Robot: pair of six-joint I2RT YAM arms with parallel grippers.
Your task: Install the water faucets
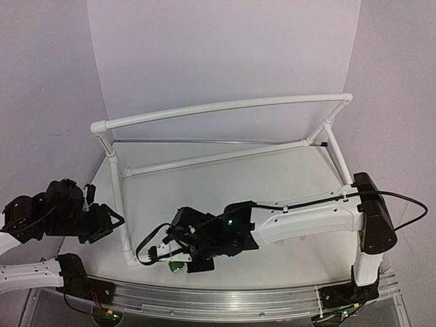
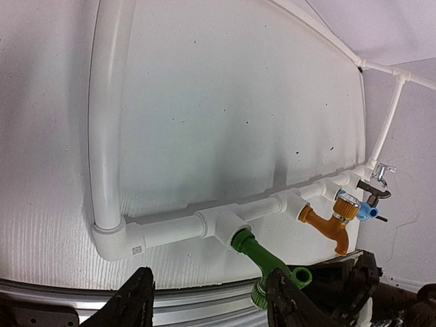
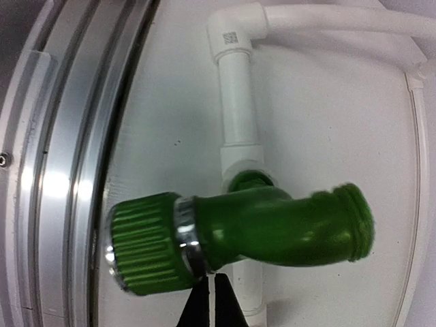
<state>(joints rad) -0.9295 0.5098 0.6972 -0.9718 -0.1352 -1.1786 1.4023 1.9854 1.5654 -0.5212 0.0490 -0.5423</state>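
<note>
Slippage is worrying us most at the near edge. The right gripper [image 3: 212, 300] is showing its jaws closed together on nothing, and the tips are standing at 6 o'clock of the green faucet [image 3: 259, 228], seemingly touching it. This faucet is sitting in the first socket of the white pipe frame [image 3: 235, 82], with its knob pointing to 9 o'clock and its spout to 3 o'clock. If the closed tips are pushing on this smooth round body, we are fearing they may slide off or tilt the fitting.

The left gripper [image 2: 211, 276] is hanging open and empty, well apart, so nothing is holding the light frame and a push may be shifting it.

Farther along the pipe, toward 2 o'clock, the golden-orange faucet [image 2: 330, 225], the blue faucet [image 2: 364, 210], the dark grey faucet [image 2: 373, 191] and the silver faucet [image 2: 383, 170] are already sitting in place, and a shifting frame may be disturbing them.
</note>
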